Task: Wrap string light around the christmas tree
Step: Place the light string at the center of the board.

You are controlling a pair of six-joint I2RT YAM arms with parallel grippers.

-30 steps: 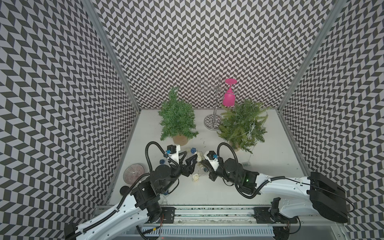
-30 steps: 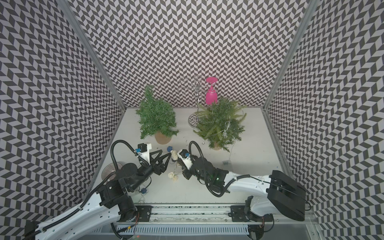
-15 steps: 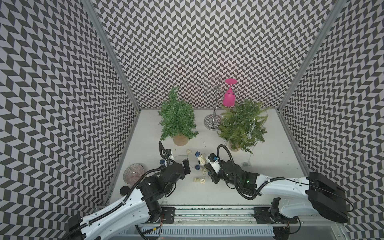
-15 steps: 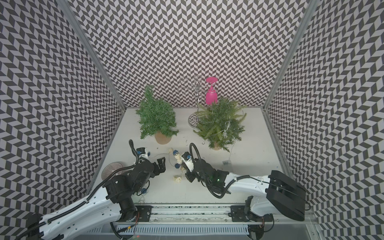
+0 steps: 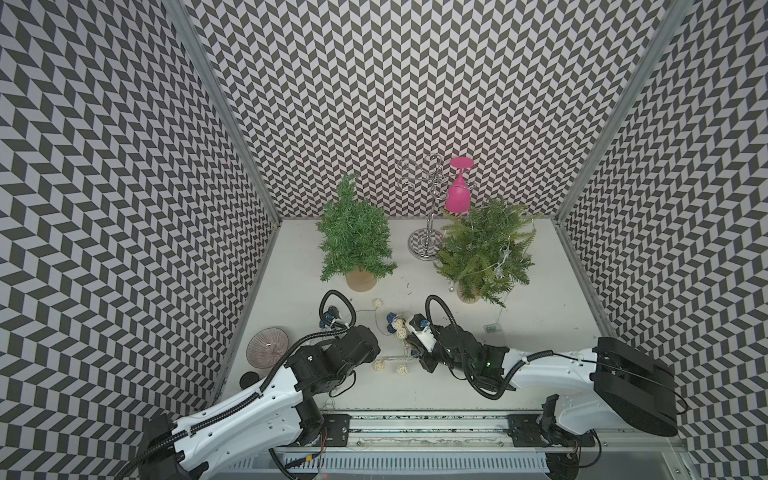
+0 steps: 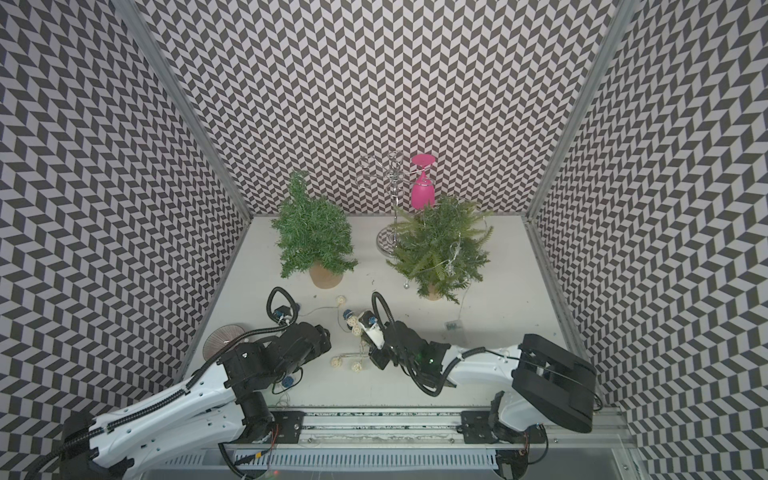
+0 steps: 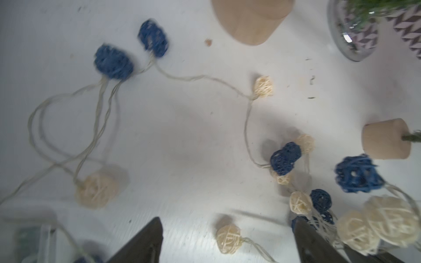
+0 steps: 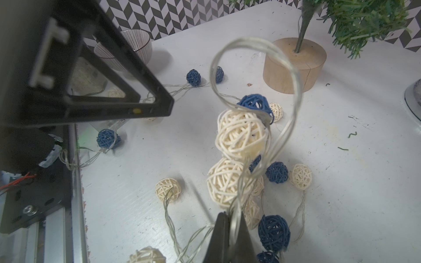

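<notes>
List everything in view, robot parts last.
String light of blue and cream woven balls: one, loose on table between arms.
Bare green Christmas tree on wooden base: one, rear, left side.
Green tree strung with wire lights: one, rear, right side.
Chrome rack: one, behind, between trees.
Pink wine glass: one, inverted on rack.
Striped bowl: one, left table edge.
Left gripper: black, open above balls.
Right gripper: black, shut on string light's wire.

Wicker string light [image 8: 239, 134], matt wooden base [image 8: 293, 68]
</notes>
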